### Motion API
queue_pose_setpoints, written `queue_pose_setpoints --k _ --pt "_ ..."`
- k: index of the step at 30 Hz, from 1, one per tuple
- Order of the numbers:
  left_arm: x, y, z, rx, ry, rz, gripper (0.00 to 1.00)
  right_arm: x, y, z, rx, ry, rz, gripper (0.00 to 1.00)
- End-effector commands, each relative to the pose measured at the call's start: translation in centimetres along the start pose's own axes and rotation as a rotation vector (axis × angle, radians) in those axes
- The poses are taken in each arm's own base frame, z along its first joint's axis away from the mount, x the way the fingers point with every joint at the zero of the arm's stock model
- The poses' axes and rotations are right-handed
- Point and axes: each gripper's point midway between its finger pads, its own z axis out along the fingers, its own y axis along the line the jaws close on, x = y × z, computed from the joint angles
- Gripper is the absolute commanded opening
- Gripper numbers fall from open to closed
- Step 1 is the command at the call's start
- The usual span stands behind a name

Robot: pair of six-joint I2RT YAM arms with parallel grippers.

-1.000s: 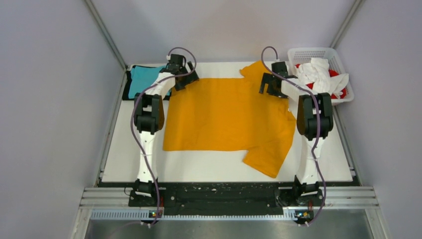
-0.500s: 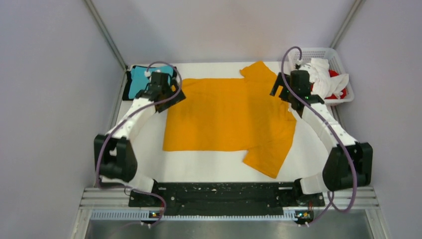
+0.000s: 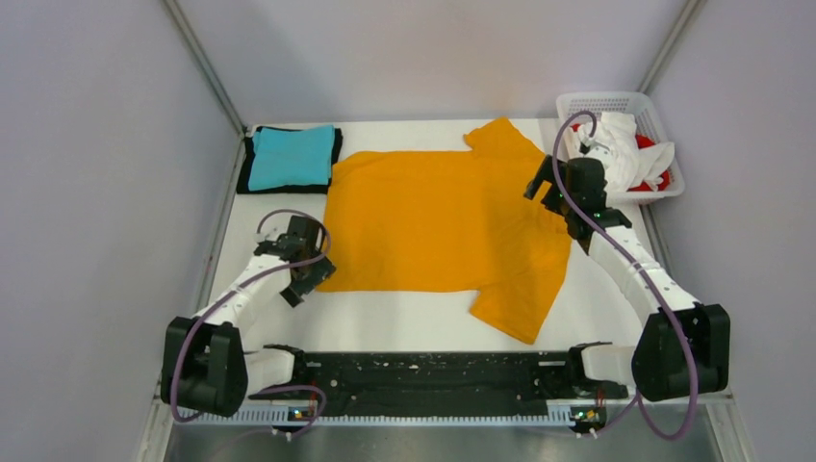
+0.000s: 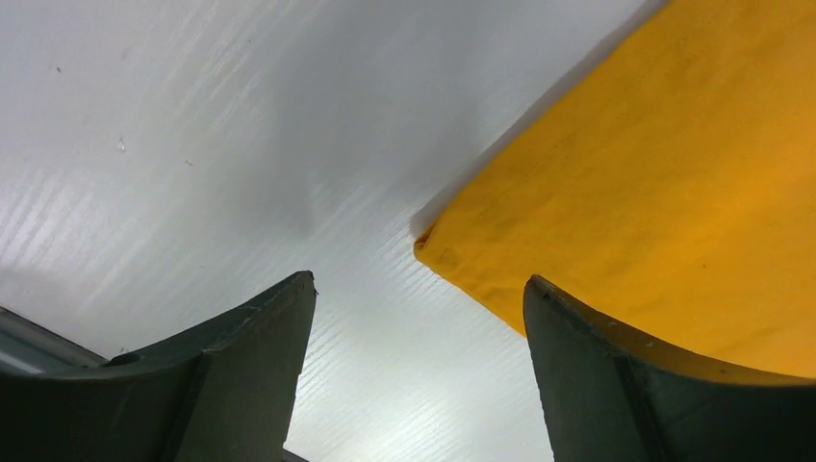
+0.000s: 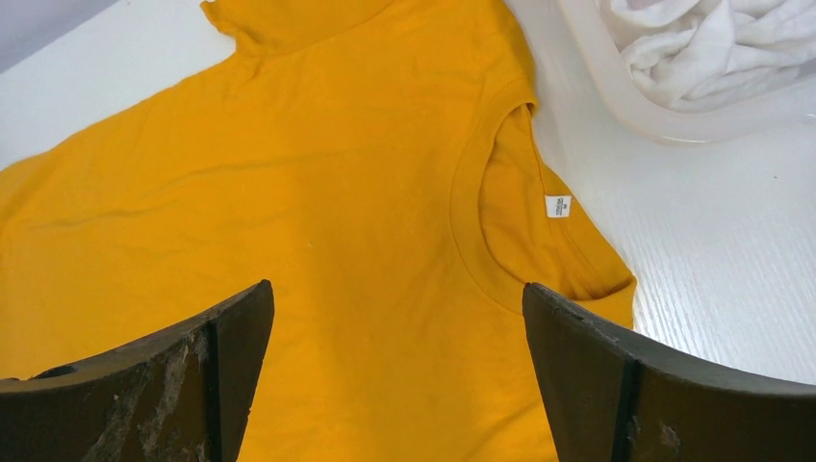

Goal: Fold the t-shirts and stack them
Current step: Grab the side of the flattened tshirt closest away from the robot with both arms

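An orange-yellow t-shirt point(image 3: 443, 226) lies spread flat in the middle of the white table, collar to the right, one sleeve at the far edge and one at the near right. My left gripper point(image 3: 306, 276) is open and empty at the shirt's near-left hem corner point(image 4: 428, 241), just above the table. My right gripper point(image 3: 550, 192) is open and empty above the collar point(image 5: 481, 207). A folded teal shirt point(image 3: 291, 156) lies on a folded black shirt point(image 3: 245, 171) at the far left. White and red shirts point(image 3: 621, 144) sit in the basket.
A white lattice basket point(image 3: 664, 130) stands at the far right corner; its rim shows in the right wrist view point(image 5: 616, 87). Grey walls enclose the table on three sides. A black rail point(image 3: 433, 371) runs along the near edge.
My left gripper has swept from the shirt's far-left corner, by the teal stack, down to its near-left hem corner. My right gripper has risen above the collar.
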Motion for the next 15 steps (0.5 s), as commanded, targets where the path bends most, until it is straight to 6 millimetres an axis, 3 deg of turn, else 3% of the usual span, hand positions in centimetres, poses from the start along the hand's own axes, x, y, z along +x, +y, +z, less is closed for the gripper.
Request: queue_pose_setpoints --k 1,10,15 --pt "-0.1 -0.4 0.6 0.012 -0.023 -0.105 0.81 -1.6 1.3 -0.1 -0.055 -0.044 0.016 0.99" --pt "0.6 -0.7 2.0 -0.01 0.011 -0.124 0.58 -1.4 1.2 0.4 -0.047 -0.032 0.005 0.99" --pt "0.1 -0.6 2.7 -0.038 -0.015 -0.127 0.54 -1.1 1.2 0.6 -0.047 -0.017 0.002 0.99"
